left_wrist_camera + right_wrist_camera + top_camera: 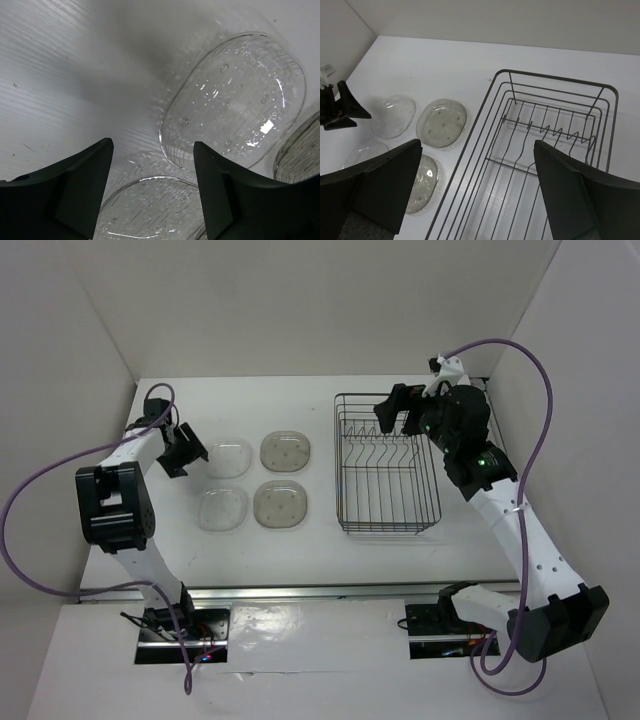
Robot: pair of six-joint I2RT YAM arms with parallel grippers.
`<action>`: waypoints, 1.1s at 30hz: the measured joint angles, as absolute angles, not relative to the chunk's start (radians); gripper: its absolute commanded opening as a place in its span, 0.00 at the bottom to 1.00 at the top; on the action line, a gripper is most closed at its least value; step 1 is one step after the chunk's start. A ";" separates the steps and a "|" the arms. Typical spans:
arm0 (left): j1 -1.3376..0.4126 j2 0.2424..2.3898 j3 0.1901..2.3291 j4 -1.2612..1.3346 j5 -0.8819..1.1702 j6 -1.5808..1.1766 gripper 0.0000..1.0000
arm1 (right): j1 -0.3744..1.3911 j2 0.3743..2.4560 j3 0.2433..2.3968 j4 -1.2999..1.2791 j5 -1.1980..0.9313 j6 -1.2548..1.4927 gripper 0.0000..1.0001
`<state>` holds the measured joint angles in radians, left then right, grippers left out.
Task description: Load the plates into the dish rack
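Four plates lie flat in a two-by-two square on the white table: a clear plate point(228, 457) and a greyish-tan plate point(285, 451) at the back, a clear plate point(222, 508) and a tan plate point(280, 504) in front. My left gripper point(185, 448) hangs low at the left edge of the clear pair, open, with one clear plate's rim point(150, 210) showing between its jaws and the other clear plate point(235, 100) beyond. To the right stands the dark wire dish rack point(339, 465), its tines bare. My right gripper point(400, 410) hovers open over the rack's far end.
White walls close in the table at the back and on both sides. The right wrist view looks down into the dish rack point(555, 78), with the plates point(441, 122) and the left gripper point(340, 107) off to its left. Purple cables loop beside both arms.
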<state>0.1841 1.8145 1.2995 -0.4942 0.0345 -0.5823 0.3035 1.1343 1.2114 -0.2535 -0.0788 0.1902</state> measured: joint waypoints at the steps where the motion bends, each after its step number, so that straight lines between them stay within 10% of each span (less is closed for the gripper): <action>1: 0.189 1.826 1.299 -0.493 0.035 -0.581 0.78 | 0.307 1.134 1.208 -0.252 -0.083 0.189 1.00; 18: 0.178 1.911 1.322 -0.472 0.023 -0.580 0.74 | 0.340 1.118 1.200 -0.247 -0.091 0.184 1.00; 33: 0.081 2.027 1.456 -0.566 -0.173 -0.611 0.40 | 0.340 1.099 1.200 -0.246 -0.087 0.182 1.00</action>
